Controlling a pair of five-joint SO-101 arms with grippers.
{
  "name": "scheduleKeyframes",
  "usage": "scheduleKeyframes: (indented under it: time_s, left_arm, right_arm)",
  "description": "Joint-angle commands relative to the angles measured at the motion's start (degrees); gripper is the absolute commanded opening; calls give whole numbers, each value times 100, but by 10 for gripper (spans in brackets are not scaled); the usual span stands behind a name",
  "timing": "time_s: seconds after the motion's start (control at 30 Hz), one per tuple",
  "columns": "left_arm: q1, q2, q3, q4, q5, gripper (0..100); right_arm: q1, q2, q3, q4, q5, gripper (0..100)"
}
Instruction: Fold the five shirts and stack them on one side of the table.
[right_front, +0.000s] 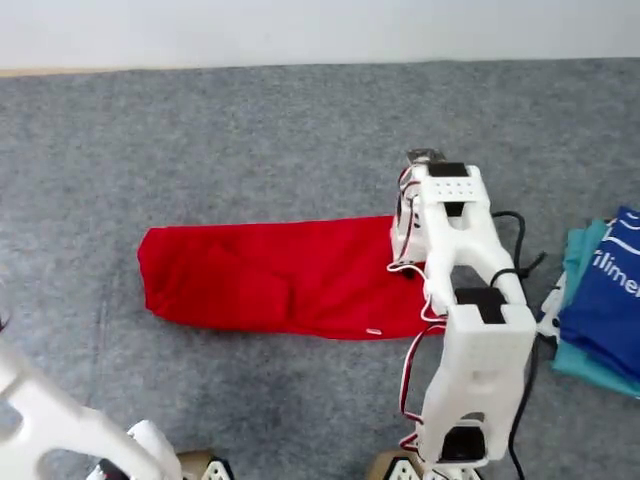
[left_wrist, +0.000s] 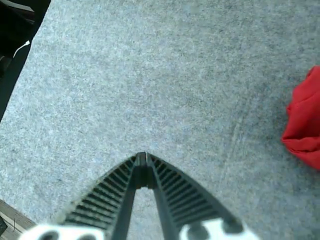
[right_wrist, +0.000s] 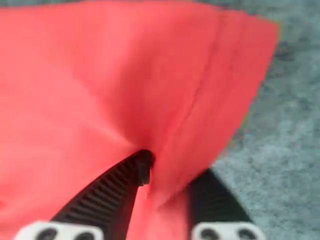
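Observation:
A red shirt (right_front: 270, 275), folded into a long strip, lies across the middle of the grey table (right_front: 250, 130). My right arm (right_front: 455, 230) stands over the strip's right end. In the right wrist view my right gripper (right_wrist: 170, 172) is shut on a raised fold of the red shirt (right_wrist: 100, 75), with cloth draped over one finger. My left gripper (left_wrist: 145, 157) is shut on nothing above bare grey table, left of the shirt's left end (left_wrist: 305, 120). The left arm (right_front: 60, 425) sits at the front left corner in the high view.
At the table's right edge lies a stack of folded shirts, a blue one (right_front: 605, 300) on top of a teal one (right_front: 580, 365). Black cables (right_front: 515, 235) hang beside the right arm. Open grey table extends behind and left of the red shirt.

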Motion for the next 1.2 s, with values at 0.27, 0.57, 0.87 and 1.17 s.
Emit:
scheduleKeyframes:
  time_s: [0.27,0.57,0.87,1.17]
  left_arm:
    - [-26,-149,-180,114,44,4]
    - [-26,-132,-171,185,44,4]
    - [-26,-141,-171,193,53,4]
    - [-26,-158,-171,193,53,4]
  right_arm:
    - [664,-4,-1415,1305,334,9]
    - [2000,40,-2558,1895,1767,9]
    - [2114,-4,-2760,2343,2673,9]
    - [787,-514,-2444,2352,2681,9]
